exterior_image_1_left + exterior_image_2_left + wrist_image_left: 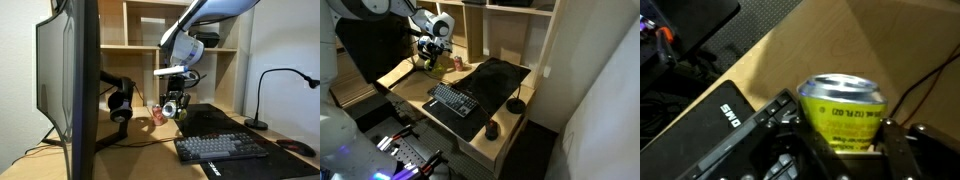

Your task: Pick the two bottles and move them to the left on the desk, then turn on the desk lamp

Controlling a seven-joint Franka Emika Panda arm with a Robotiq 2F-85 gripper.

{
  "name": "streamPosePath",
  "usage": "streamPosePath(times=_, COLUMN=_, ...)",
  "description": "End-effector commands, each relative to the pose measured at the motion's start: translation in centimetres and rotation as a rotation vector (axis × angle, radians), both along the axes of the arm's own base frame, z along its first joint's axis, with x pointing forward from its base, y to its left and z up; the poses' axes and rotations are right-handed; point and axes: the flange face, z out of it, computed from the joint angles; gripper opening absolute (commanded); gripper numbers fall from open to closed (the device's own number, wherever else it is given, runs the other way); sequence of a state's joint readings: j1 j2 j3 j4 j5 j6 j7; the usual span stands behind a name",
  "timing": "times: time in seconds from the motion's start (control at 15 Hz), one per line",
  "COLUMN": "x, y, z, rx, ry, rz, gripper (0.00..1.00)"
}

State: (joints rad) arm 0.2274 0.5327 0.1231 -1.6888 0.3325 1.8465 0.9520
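My gripper is shut on the yellow-green bottle, a can that lies tipped between the fingers. In both exterior views the gripper holds it well above the desk near the mat's far corner. The pinkish-red bottle stands on the desk right beside the gripper and also shows in an exterior view. The desk lamp stands at the other end of the desk, its gooseneck curving to a narrow head. Its light looks off.
A black keyboard lies on the black mat, with a mouse beside it. A large monitor and black headphones stand near the gripper. A wooden shelf unit rises behind the desk.
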Motion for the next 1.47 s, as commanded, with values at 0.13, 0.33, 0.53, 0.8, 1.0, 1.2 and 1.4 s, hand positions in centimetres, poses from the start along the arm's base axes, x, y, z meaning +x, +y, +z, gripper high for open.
streamPosePath(times=0.13, x=1.7, y=5.6, z=-4.5, rx=-0.002, ry=-0.236, rz=-0.039, gripper=0.27)
streamPosePath(times=0.33, x=1.4, y=6.1, z=-5.1, rx=-0.013, ry=-0.254, rz=-0.052, gripper=0.27)
streamPosePath(times=0.53, x=1.4, y=6.3, z=-5.8, rx=-0.019, ry=-0.256, rz=-0.056, gripper=0.27)
streamPosePath(times=0.8, x=3.1, y=6.2, z=-7.6, rx=-0.017, ry=-0.270, rz=-0.172, gripper=0.27)
streamPosePath(times=1.0, x=4.5, y=6.4, z=-8.2, rx=-0.012, ry=-0.316, rz=-0.252, gripper=0.27)
streamPosePath(times=1.2, x=5.4, y=6.5, z=-9.4, rx=-0.042, ry=-0.360, rz=-0.290, gripper=0.27)
streamPosePath(times=1.4, x=5.9, y=6.3, z=-10.3, rx=-0.055, ry=-0.385, rz=-0.315, gripper=0.27)
